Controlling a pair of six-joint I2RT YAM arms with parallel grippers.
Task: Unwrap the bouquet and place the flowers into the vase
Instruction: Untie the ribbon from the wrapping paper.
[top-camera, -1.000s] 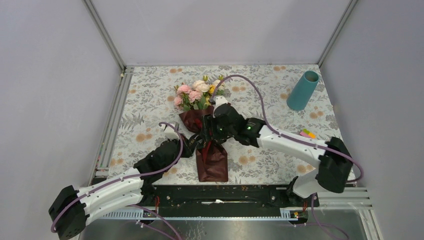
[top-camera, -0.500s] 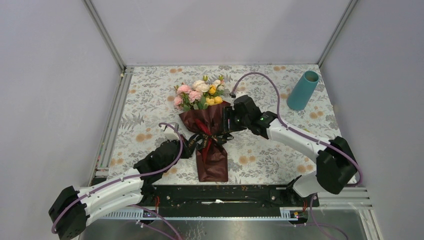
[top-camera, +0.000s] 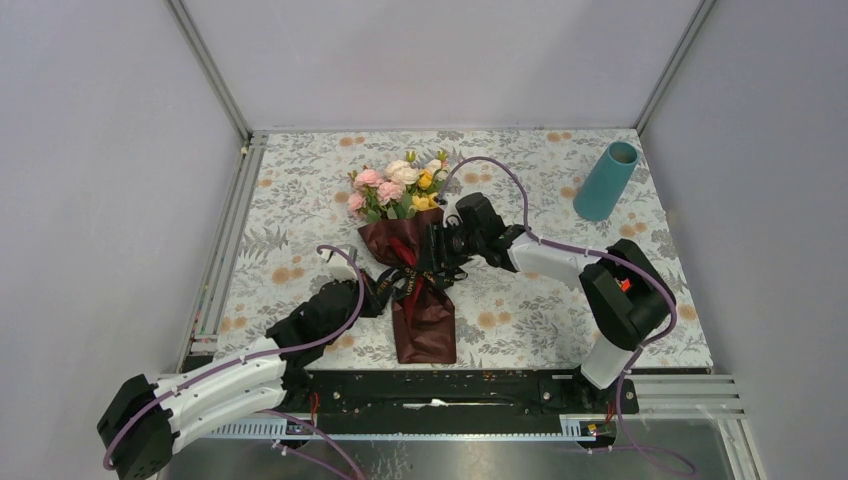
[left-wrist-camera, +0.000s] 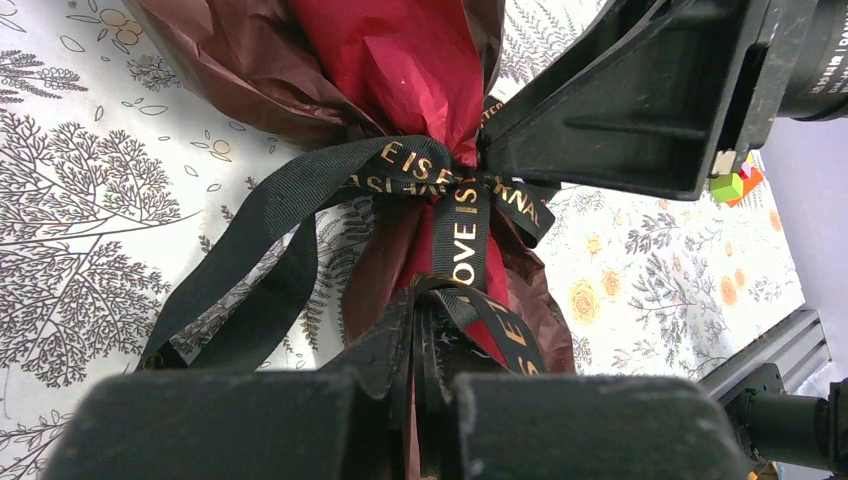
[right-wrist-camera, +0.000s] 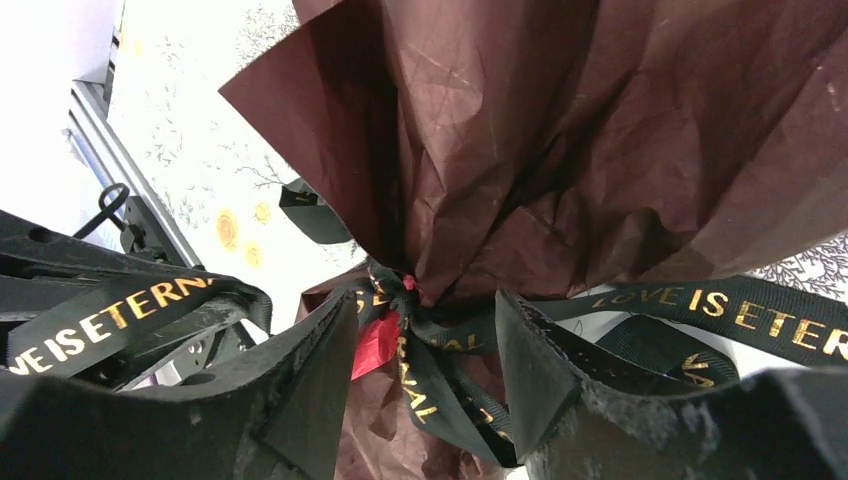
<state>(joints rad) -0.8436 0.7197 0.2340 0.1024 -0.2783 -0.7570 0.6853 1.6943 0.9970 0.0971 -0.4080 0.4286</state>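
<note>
Two right fingers (right-wrist-camera: 300, 400) straddle ribbon (right-wrist-camera: 425, 380) (apart).

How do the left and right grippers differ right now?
The left gripper is shut, pinching a tail of the ribbon; the right gripper is open. The left one pulls from the near-left side of the bouquet; the right one reaches in from the right, a finger on either side of the knot. Both work at the tied neck.

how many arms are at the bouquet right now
2. The left fingers are shut on the black ribbon, reaching the bouquet from its left. The right fingers stand open around the knot, reaching from its right.
</note>
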